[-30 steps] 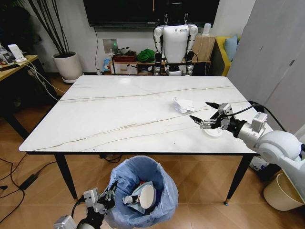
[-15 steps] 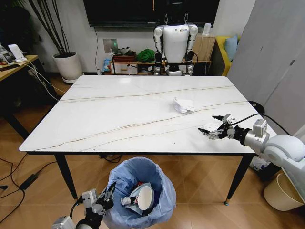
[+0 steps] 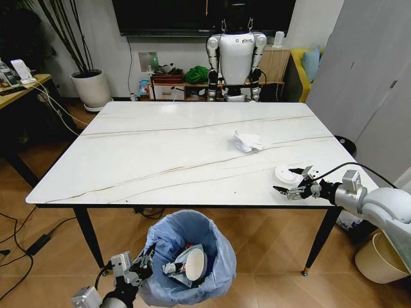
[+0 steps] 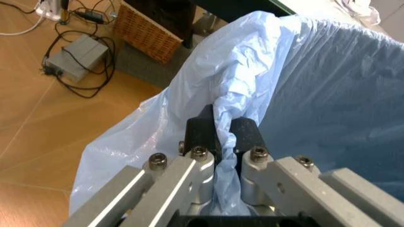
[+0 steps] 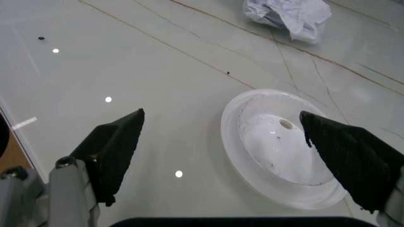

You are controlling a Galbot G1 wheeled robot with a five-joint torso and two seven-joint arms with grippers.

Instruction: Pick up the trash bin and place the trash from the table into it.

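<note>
The trash bin [image 3: 221,260], lined with a crinkled light-blue bag [image 4: 315,94], stands in front of the table's [image 3: 160,147] front edge. My left gripper [image 3: 142,264] is shut on its bag rim; in the left wrist view the fingers [image 4: 203,130] pinch a bunched fold of plastic. A blue-white paper cup [image 3: 194,264] and other trash lie inside. A white lid [image 3: 287,173] lies on the table near the right front corner, and a crumpled white tissue [image 3: 247,141] sits farther back. My right gripper [image 3: 286,181] is open, low over the lid [image 5: 284,146], one finger on each side.
A parked white humanoid robot [image 3: 236,58] stands behind the table. A potted plant [image 3: 90,86] and a wooden desk [image 3: 19,86] are at the far left. A beige bin [image 3: 379,256] stands on the floor at the right, and cables [image 3: 26,240] lie on the floor at the left.
My right gripper has drawn back toward the table's front right corner and dropped lower, now straddling the white lid. The left gripper and bin have barely moved.
</note>
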